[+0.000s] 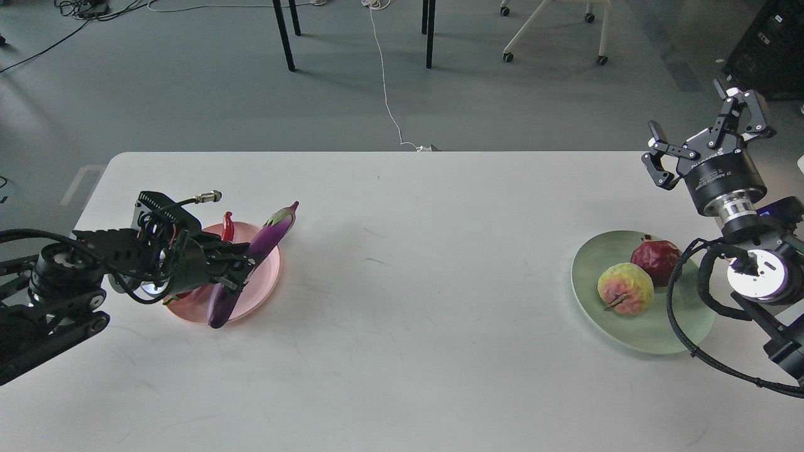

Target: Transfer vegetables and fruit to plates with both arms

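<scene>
My left gripper (237,271) is shut on the purple eggplant (267,236) and holds it over the pale pink plate (262,285) at the table's left. The eggplant tilts, with its calyx end up and to the right. The red chili pepper (227,227) lies on the pink plate, mostly hidden behind my gripper. The pale green plate (653,333) at the right holds the dark red pomegranate (655,260) and the bumpy yellow-pink fruit (624,287). My right gripper (703,141) is open and empty, raised above the table's far right edge.
The white table (414,263) spans the view. Table legs, a white cable and a wheeled chair stand on the grey floor beyond its far edge. A dark cabinet (772,50) is at the far right.
</scene>
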Action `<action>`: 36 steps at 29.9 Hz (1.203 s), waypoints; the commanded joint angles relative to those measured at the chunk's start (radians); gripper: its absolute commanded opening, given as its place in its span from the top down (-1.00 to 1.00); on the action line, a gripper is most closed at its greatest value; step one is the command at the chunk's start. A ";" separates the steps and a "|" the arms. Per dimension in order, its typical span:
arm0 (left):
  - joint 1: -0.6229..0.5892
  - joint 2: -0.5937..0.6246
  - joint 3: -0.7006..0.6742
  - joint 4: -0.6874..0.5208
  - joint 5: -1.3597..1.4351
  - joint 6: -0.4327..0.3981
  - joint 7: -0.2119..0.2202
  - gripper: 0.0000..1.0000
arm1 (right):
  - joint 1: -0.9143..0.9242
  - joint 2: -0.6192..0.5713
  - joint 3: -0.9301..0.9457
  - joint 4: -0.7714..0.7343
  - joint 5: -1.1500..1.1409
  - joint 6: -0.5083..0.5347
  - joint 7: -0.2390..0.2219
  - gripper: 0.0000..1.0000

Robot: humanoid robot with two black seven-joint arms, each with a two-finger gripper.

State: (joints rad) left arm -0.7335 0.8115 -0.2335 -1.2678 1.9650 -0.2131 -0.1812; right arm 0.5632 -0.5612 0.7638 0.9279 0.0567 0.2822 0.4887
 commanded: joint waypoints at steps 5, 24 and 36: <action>0.000 0.011 0.000 0.005 -0.049 0.015 -0.006 -0.03 | -0.002 -0.002 0.002 0.006 0.000 0.008 0.000 -0.99; -0.004 0.023 -0.182 0.013 -0.691 0.093 -0.035 -0.86 | 0.014 0.007 0.101 -0.003 0.000 -0.009 0.000 -0.99; -0.015 -0.159 -0.365 0.215 -1.533 0.116 -0.032 -0.96 | 0.063 0.007 0.137 -0.011 0.000 -0.109 0.000 -0.99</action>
State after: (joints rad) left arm -0.7486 0.6969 -0.5380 -1.0983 0.6215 -0.0904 -0.2068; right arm 0.6246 -0.5602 0.9055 0.9212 0.0568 0.2065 0.4887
